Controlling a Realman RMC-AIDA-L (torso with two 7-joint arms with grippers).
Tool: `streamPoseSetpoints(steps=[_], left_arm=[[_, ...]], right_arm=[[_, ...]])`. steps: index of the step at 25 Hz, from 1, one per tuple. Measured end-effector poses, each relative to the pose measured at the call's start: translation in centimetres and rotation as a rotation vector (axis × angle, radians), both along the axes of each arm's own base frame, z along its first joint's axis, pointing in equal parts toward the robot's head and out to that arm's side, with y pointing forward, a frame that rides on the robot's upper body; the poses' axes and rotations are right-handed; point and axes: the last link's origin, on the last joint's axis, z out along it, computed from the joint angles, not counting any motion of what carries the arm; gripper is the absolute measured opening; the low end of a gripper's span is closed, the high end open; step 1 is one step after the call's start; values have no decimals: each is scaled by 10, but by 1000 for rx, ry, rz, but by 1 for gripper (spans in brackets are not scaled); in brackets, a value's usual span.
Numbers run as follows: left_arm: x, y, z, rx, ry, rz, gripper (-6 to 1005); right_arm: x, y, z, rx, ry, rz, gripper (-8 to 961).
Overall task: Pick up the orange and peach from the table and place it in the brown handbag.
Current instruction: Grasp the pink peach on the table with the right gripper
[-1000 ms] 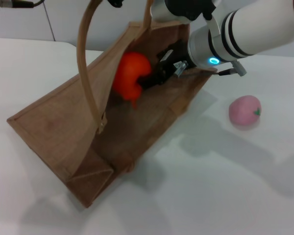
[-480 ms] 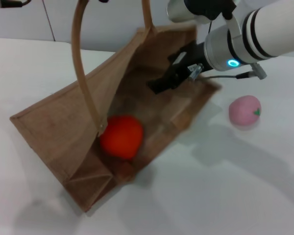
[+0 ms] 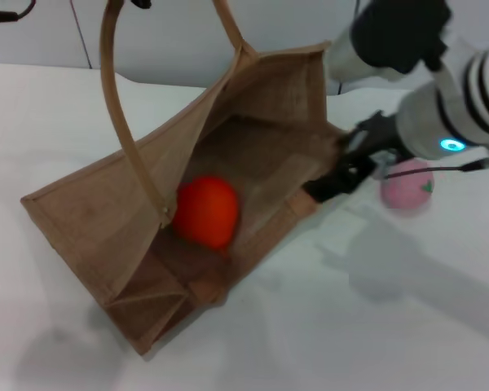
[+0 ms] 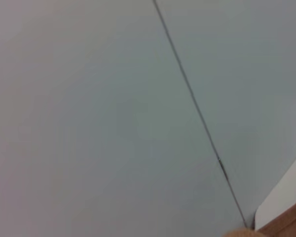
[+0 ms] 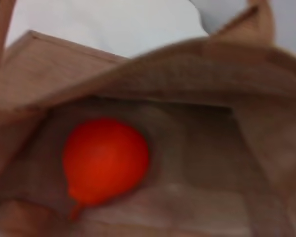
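The brown handbag (image 3: 90, 220) lies tilted on the white table with its mouth facing my right arm. One of its handles (image 3: 114, 106) rises to my left gripper (image 3: 138, 3) at the top edge of the head view. The orange (image 3: 206, 210) rests inside the bag near its bottom, and it also shows in the right wrist view (image 5: 106, 160) within the bag's walls (image 5: 212, 64). My right gripper (image 3: 336, 177) is open and empty, just outside the bag's mouth. The peach (image 3: 409, 187) sits on the table right behind it.
The white table (image 3: 375, 309) stretches out in front and to the right of the bag. A grey wall (image 4: 113, 108) stands behind. A corner of the bag (image 4: 286, 224) shows in the left wrist view.
The orange left my right gripper and dropped to the bottom of the bag. My right gripper drew back out of the bag's mouth toward the peach. The bag shifted slightly.
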Motion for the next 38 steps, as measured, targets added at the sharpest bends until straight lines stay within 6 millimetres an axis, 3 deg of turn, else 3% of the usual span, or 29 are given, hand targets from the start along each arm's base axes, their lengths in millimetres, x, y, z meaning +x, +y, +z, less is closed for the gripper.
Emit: streamPoseSetpoints(steps=[4,9,15,29,38], left_arm=[[-9,1,1,14,-8,21,120],[-11,0,2,18,-22,37,121],[-14,-2,3,21,-26,47,122],[-13,-2,4,23,-23,44,124],[-12,-2,3,19,-20,41,126]], right_arm=[[14,5,26,159,-97,-20,872],[27,15,35,247,-155,-45,874],[49,25,28,257,-195,-92,876],[63,38,13,207,-163,-138,876],[77,52,21,210,-139,-189,871]])
